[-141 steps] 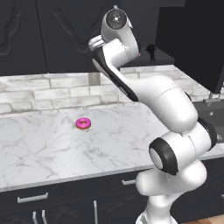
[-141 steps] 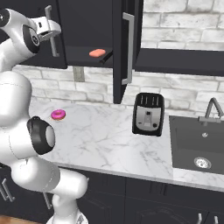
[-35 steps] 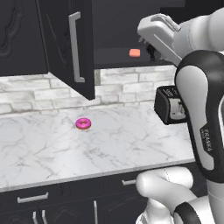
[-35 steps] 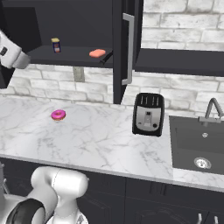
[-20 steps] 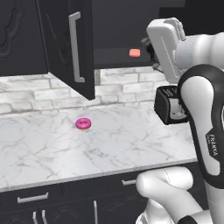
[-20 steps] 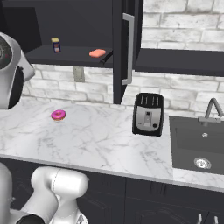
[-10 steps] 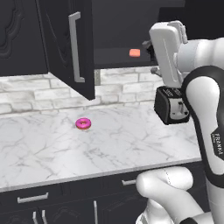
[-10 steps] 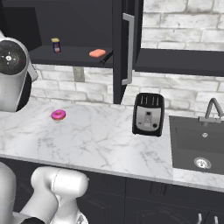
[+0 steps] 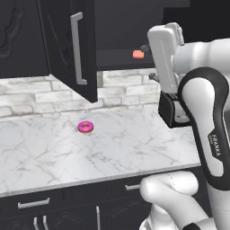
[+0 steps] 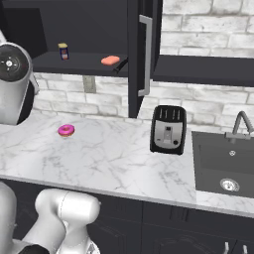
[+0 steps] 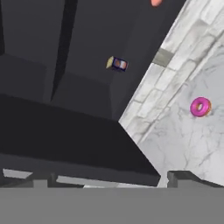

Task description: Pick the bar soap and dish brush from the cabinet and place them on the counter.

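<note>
My gripper (image 11: 109, 179) is released and far from the bar soap (image 10: 110, 60), so I may hit the cabinet (image 10: 141, 54) door while reaching.

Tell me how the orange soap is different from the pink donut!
The soap is salmon-orange, while the donut is bright pink. The soap is a flat solid block; the donut is a ring with a hole in the middle. The soap sits up on the dark shelf inside the open cabinet; the donut lies down on the white marble counter. Both are small, and nothing is holding either one.
</note>
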Robot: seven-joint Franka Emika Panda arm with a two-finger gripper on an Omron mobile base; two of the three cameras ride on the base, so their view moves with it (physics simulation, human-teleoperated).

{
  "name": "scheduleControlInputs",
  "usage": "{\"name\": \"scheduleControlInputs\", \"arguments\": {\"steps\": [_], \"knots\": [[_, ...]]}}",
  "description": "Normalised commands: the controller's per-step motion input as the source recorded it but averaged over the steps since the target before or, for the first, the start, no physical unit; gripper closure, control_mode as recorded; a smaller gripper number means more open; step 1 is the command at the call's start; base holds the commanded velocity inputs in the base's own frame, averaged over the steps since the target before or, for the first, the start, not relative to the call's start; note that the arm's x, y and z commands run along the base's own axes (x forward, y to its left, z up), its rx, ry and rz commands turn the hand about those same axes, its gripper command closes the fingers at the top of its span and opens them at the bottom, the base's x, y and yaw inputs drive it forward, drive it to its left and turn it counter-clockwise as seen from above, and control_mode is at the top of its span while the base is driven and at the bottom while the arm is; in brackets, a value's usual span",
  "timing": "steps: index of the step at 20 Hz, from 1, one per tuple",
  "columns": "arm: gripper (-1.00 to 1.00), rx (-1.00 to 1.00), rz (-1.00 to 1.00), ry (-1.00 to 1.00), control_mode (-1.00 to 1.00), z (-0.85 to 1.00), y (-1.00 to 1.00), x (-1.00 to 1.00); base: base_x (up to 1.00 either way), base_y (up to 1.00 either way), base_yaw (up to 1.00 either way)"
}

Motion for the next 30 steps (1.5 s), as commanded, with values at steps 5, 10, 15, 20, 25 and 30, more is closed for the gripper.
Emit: {"name": "scheduleControlInputs", "arguments": {"steps": [5,10,15,20,25,30], "knots": [[-1.00,0.15,0.10,0.11,-1.00,0.00,0.00,0.22,0.00,0.00,0.00],[-1.00,0.11,0.12,0.07,-1.00,-0.19,0.01,0.08,0.00,0.00,0.00],[-1.00,0.13,0.10,0.07,-1.00,-0.13,0.06,0.19,0.00,0.00,0.00],[-1.00,0.07,0.06,0.02,-1.00,0.00,0.12,0.19,0.00,0.00,0.00],[-1.00,0.01,0.04,0.01,-1.00,0.00,0.24,0.18,0.00,0.00,0.00],[-1.00,0.04,0.07,0.10,-1.00,0.00,0.15,0.34,0.00,0.00,0.00]]}}
